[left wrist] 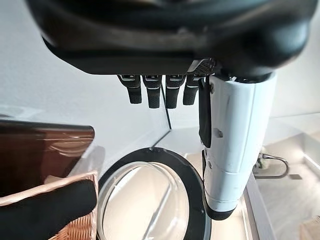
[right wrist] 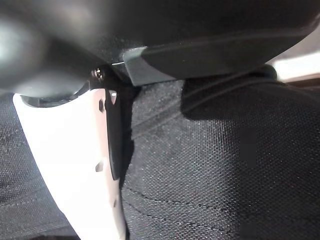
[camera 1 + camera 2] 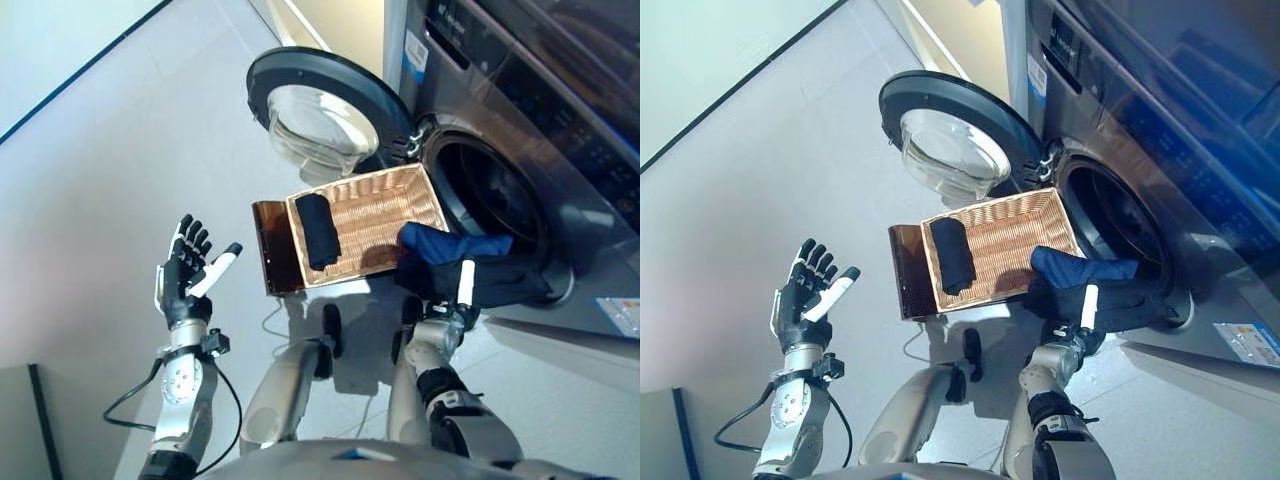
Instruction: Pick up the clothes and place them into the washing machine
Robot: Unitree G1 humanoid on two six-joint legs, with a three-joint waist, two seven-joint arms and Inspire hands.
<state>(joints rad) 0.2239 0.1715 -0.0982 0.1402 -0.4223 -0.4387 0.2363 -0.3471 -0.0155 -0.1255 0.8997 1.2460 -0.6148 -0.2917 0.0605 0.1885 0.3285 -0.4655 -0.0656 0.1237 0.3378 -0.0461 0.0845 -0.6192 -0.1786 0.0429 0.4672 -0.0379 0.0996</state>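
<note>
Dark cloth is what the coming move turns on: a black garment [image 3: 490,280] is draped across the lower lip of the washing machine's [image 3: 560,130] round opening [image 3: 490,205], with a blue garment [image 3: 450,243] bunched against it on the basket side. Its long axis is seen to run from the right hand [image 3: 452,305] toward the drum, so the load lies straight ahead of that hand and partly over the threshold already. In the right wrist view the white-covered thumb [image 2: 75,165] is pressed against black woven fabric, and the fingers, hidden behind the cloth, are closed on it.

A further rolled dark garment [image 3: 318,230] is left in the wicker basket [image 3: 400,195], which is set on a brown stand [image 3: 272,250] just before the opening. This piece lies nearer the left hand [image 3: 185,272], which is held up well off to the side with fingers spread and straight, holding nothing.

The open door [image 3: 325,110] is swung away to the far side of the basket and is judged not to obstruct the path. The basket's near corner is just beside the draped cloth, and snagging there is judged the likeliest hindrance to a push inward.
</note>
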